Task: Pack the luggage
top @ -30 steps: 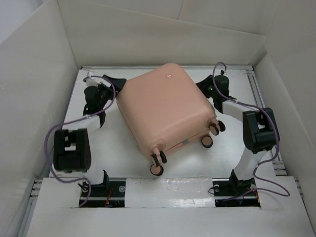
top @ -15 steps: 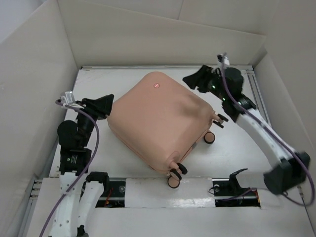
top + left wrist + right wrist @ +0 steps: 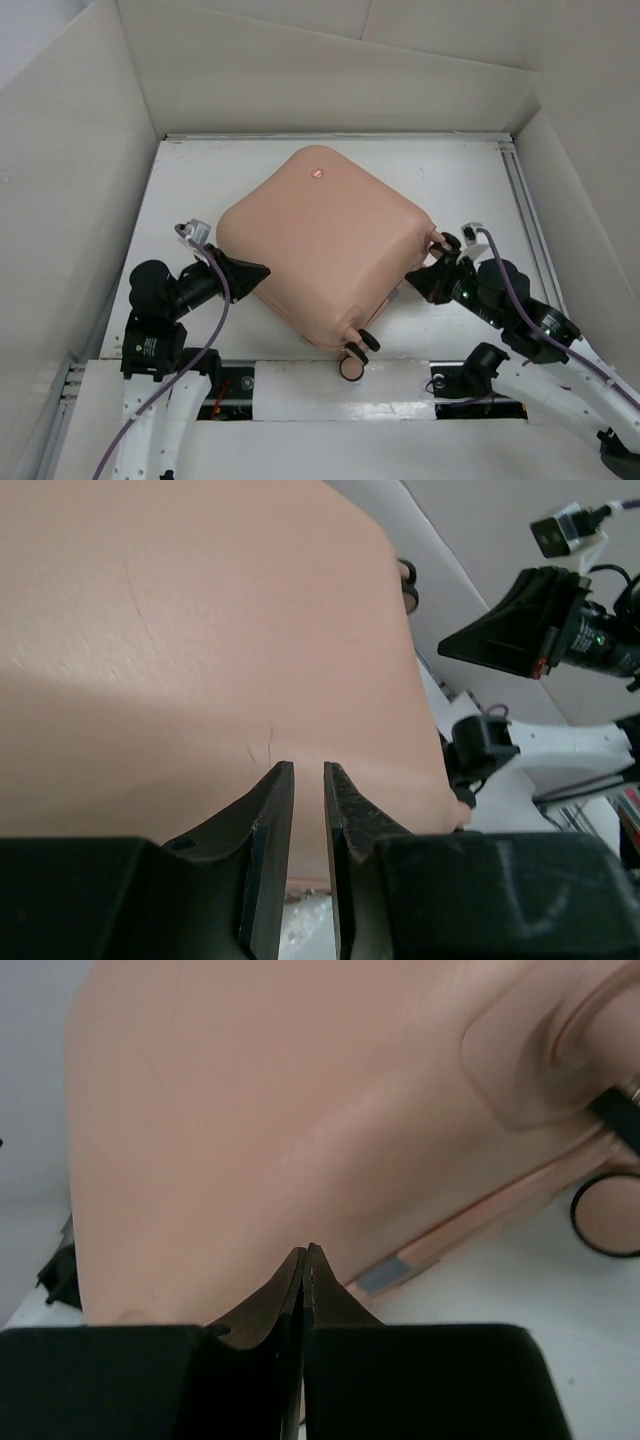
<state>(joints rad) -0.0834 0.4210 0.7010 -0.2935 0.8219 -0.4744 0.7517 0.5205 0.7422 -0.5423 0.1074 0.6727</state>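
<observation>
Top external view showed the left claw [image 3: 262, 270] raised at the table's [image 3: 460, 180] near left. Its tips pointed right, at or just short of the luggage's [image 3: 320, 240] near-left edge; actual contact could not be made out. From the left wrist, that claw [image 3: 305, 770] was all but pressed together, a thin slit between the fingers and nothing in it, with the luggage [image 3: 180, 630] filling the view ahead. The luggage lay flat and closed between the two claws, its wheels [image 3: 352, 360] toward the near right. The right claw [image 3: 408, 283] sat just beside the wheel end, and from its wrist it was [image 3: 303, 1252] pressed fully together and empty, the shell seam [image 3: 470, 1230] just ahead. No loose items showed, so filling looked done, with perhaps fastening or positioning left.
</observation>
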